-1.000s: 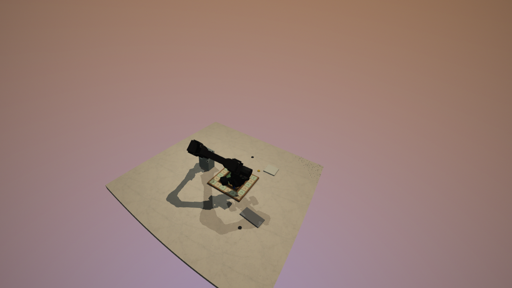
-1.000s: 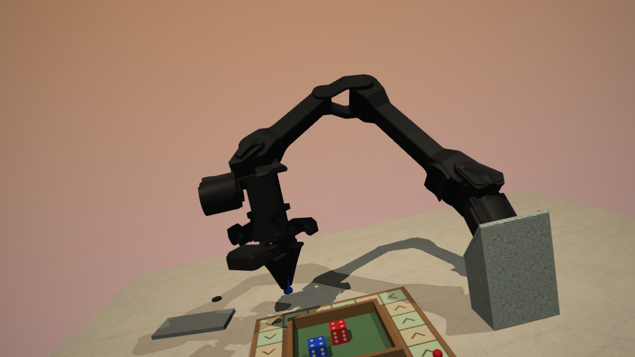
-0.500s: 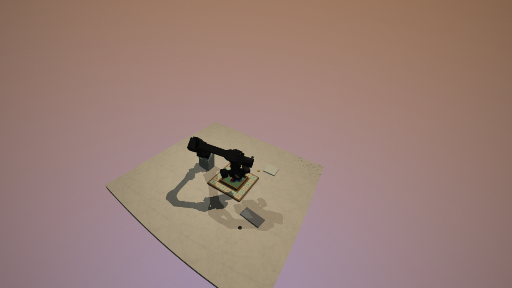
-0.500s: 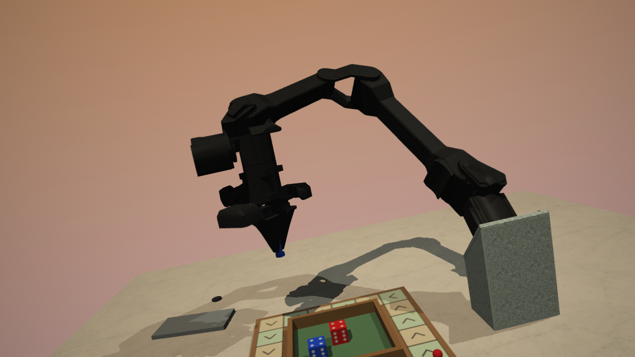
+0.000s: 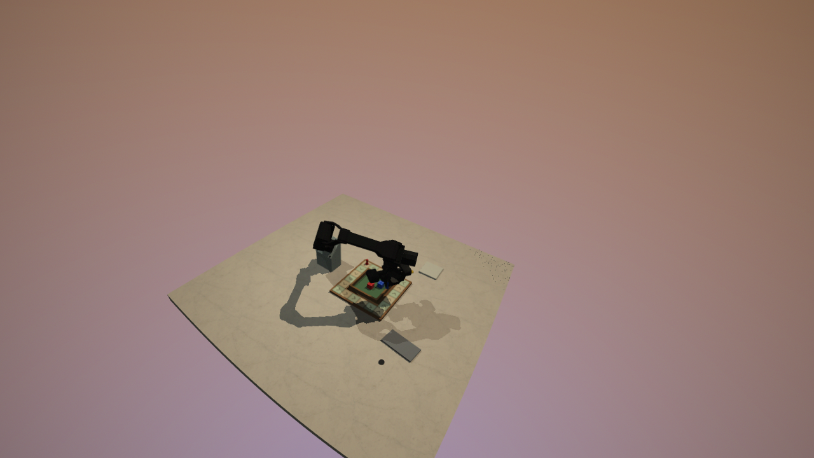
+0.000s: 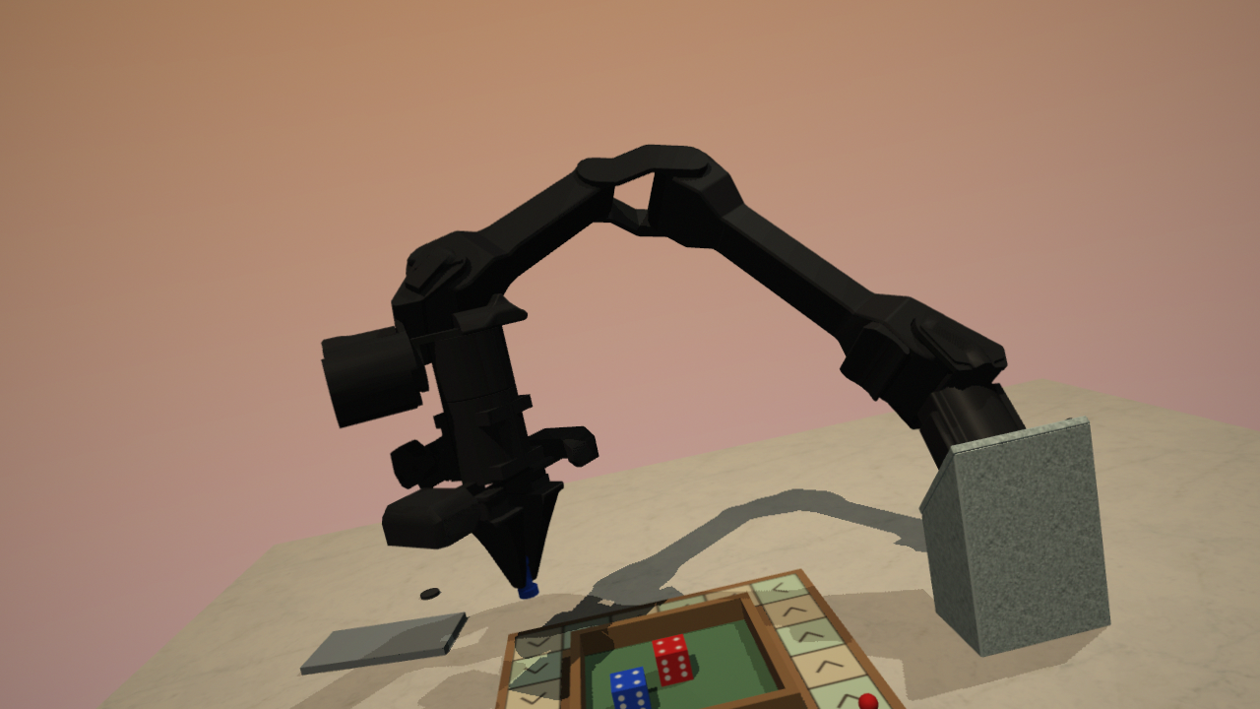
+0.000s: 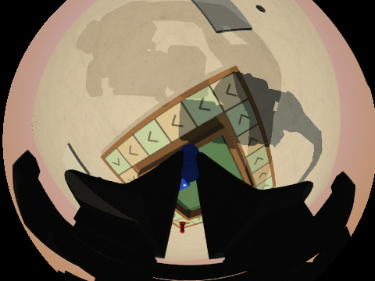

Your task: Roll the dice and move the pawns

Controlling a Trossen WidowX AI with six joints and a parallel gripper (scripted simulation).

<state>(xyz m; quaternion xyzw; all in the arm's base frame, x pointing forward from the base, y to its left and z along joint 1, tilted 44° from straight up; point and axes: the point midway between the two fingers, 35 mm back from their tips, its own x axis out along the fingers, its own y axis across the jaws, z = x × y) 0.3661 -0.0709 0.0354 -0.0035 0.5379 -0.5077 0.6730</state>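
Note:
My gripper [image 6: 526, 577] [image 7: 190, 156] is shut on the blue pawn [image 6: 528, 591] [image 7: 191, 170], held upright in the air above the board [image 5: 345, 283] [image 6: 793, 610] [image 7: 152, 137]. In the wrist view the pawn covers part of the tray's edge. The red die [image 5: 370, 285] [image 6: 672, 663] and the blue die [image 5: 380, 283] [image 6: 629, 680] [image 7: 183, 185] lie apart in the green-floored tray [image 6: 687, 622]. Each shows four pips on top. The red pawn [image 5: 366, 261] [image 6: 867, 701] [image 7: 182, 227] stands on a board space on the side toward the arm's base; its lower part is cut off in the exterior view.
A grey slab [image 5: 400, 346] [image 6: 385, 645] [image 7: 226, 17] and a small black disc [image 5: 381, 361] [image 6: 429, 593] [image 7: 260, 8] lie beyond the board. A pale square tile [image 5: 430, 270] lies beside it, with a small yellow thing [image 5: 412, 272] partly hidden by the arm. The grey pedestal [image 5: 329, 259] [image 6: 1031, 547] carries the arm.

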